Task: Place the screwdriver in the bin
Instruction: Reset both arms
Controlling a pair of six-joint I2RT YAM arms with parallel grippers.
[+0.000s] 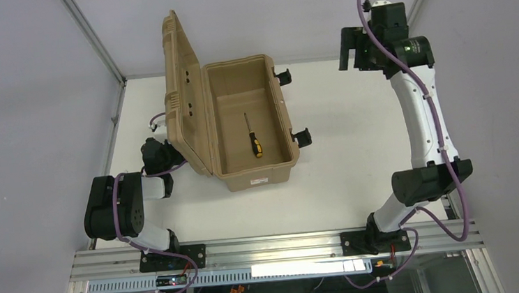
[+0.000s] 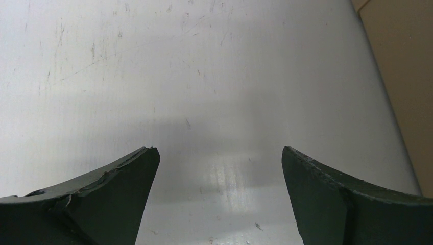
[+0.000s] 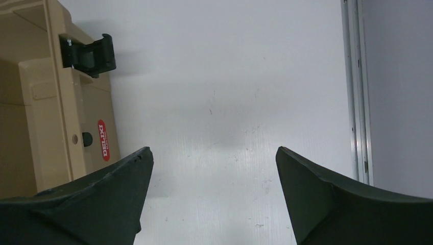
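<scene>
The tan bin stands on the table with its lid open and upright on the left side. The screwdriver, silver shaft and black-and-yellow handle, lies flat on the bin's floor. My left gripper is low behind the open lid, open and empty; in its wrist view only bare table shows between the fingers, with the tan lid edge at right. My right gripper is raised at the back right, open and empty. The bin's corner shows at left there.
Black latches stick out from the bin's right side; one shows in the right wrist view. A metal frame rail runs along the table's right edge. An aluminium rail carries both arm bases at the near edge.
</scene>
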